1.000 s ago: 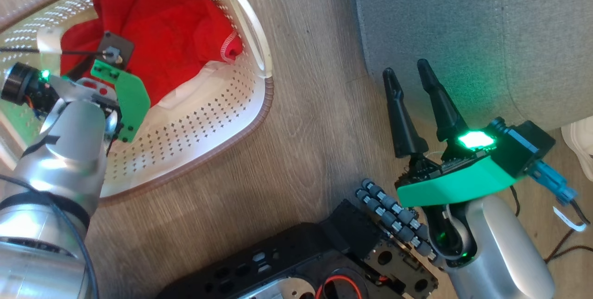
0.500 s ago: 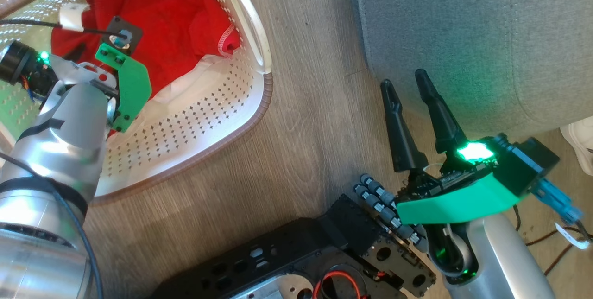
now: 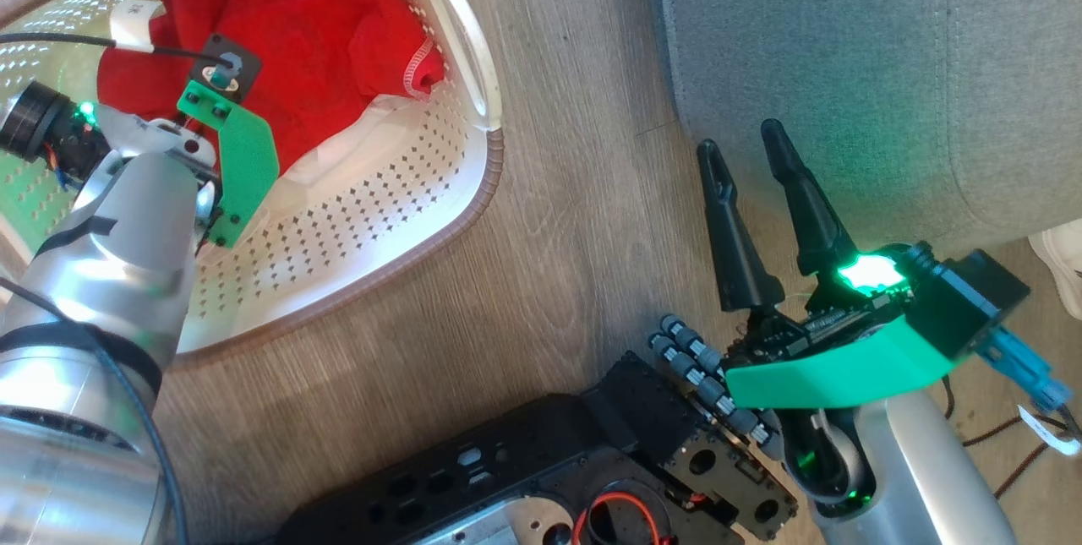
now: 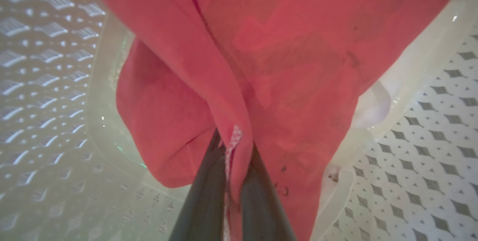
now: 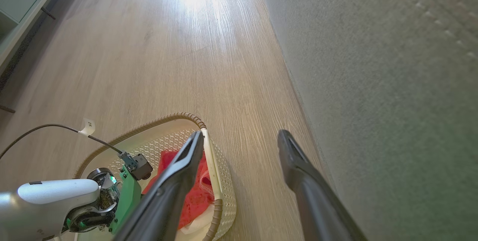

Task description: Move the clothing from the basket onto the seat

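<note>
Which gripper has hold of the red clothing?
The left gripper, down in the basket, its jaws pinched shut on a fold of the clothing. The right gripper hangs open above the floor beside the seat, empty.

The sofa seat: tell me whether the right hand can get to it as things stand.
Probably yes. The right hand is open and empty, pointing at the seat with nothing but bare floor between them. It may need to lift to reach the top.
</note>
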You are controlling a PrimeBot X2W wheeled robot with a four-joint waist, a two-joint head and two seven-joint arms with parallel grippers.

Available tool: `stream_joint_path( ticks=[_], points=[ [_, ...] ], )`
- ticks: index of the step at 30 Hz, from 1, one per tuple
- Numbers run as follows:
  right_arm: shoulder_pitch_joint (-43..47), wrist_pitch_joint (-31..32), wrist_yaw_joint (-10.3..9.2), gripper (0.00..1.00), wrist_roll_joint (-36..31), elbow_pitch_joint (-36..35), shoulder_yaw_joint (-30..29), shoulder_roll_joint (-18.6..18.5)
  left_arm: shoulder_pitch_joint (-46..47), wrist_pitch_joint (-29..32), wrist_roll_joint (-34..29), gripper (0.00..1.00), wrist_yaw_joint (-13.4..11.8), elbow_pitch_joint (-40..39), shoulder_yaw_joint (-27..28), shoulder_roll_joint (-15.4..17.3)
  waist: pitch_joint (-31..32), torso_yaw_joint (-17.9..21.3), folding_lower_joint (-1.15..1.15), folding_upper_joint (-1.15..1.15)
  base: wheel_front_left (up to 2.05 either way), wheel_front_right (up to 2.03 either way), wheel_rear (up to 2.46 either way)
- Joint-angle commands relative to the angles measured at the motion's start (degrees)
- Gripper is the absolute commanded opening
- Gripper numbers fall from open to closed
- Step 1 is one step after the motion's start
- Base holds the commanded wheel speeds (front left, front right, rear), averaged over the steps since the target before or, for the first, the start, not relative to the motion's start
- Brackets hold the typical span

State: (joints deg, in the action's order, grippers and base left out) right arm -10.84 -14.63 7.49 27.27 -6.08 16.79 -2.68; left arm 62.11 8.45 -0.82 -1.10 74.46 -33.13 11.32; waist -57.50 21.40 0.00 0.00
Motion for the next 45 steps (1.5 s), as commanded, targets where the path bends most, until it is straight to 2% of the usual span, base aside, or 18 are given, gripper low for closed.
stream_joint_path(
  ticks=[1, 10, 16, 22, 32, 37, 40, 45],
  points=[
    [2.5, -0.4, 0.00, 1.00, -0.1, -1.6, 0.9, -0.2, -1.2, -0.7, 0.7, 0.00, 0.0, -0.5, 1.0, 0.9, 0.0, 0.0, 0.00, 0.00, 0.00, 0.00, 0.00],
    [-3.6, -0.4, 0.00, 1.00, 5.2, 0.6, 1.7, -0.2, -3.1, -4.0, 0.8, 0.00, -0.1, -0.5, -0.2, 2.8, 2.4, 2.5, 0.00, 0.00, 0.00, 0.00, 0.00],
    [-8.0, -0.4, 0.00, 1.00, 8.2, 4.2, 3.5, -0.2, -6.5, -6.2, 3.1, 0.00, -1.2, -0.5, 1.0, 2.3, 6.2, 3.4, 0.00, 0.00, 0.00, 0.00, 0.00],
    [-8.4, -0.4, 0.00, 1.00, 7.4, 8.0, 2.4, -0.2, -10.7, -10.0, 4.8, 0.00, -0.9, -0.5, 1.1, -0.7, 13.4, 0.5, 0.00, 0.00, 0.00, 0.00, 0.00],
    [-6.4, -0.4, 0.00, 1.00, 4.0, 13.0, -0.9, -0.2, -15.1, -20.9, 7.4, 0.00, 0.2, -0.7, 1.4, -4.3, 28.0, -6.4, 0.00, 0.00, 0.00, 0.00, 0.00],
    [-4.8, -0.4, 0.00, 1.00, 2.5, 14.9, -2.0, -0.2, -16.5, -23.0, 8.5, 0.00, 0.9, -2.2, 1.7, -5.5, 33.9, -9.3, 0.00, 0.00, 0.00, 0.00, 0.00],
    [-3.4, -0.4, 0.00, 1.00, 1.7, 16.3, -2.6, -0.4, -17.6, -23.4, 9.1, 0.00, 0.8, -5.2, 1.9, -6.1, 38.4, -11.3, 0.00, 0.00, 0.00, 0.00, 0.00],
    [-0.8, -0.4, 0.00, 1.00, 2.4, 17.9, -3.4, -1.8, -21.4, -23.4, 10.8, 0.00, 0.5, -15.5, 3.9, -6.2, 45.2, -14.0, 0.00, 0.00, 0.00, 0.00, 0.00]
  ],
)
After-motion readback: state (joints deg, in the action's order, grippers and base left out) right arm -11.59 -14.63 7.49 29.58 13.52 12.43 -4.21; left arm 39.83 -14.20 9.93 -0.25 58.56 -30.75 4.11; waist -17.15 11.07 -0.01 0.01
